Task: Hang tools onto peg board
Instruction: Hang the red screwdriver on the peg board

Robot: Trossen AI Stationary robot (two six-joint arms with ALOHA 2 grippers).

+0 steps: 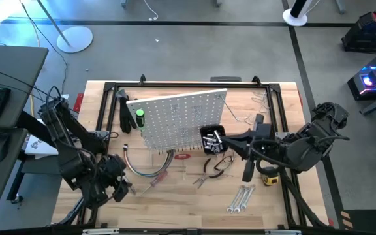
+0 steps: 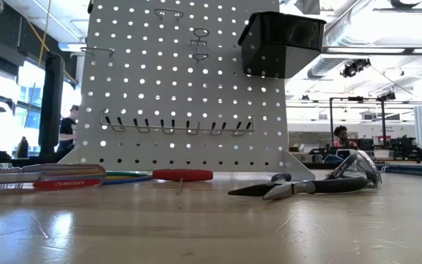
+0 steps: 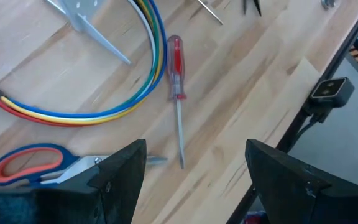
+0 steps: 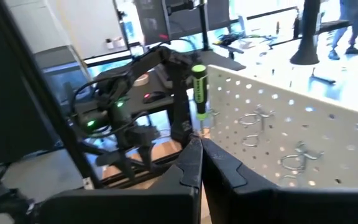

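Red-handled screwdriver point(image 3: 177, 81) lies flat, tip toward left gripper's point(image 3: 194, 171) spread fingers.

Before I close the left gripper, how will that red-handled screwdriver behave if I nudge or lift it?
The red-handled screwdriver lies flat on the table, apart from the cables. Its rounded handle would probably let it roll if nudged sideways. It looks stiff and handle-heavy, so gripped by the thin shaft it may tilt. The left gripper is open above its tip.
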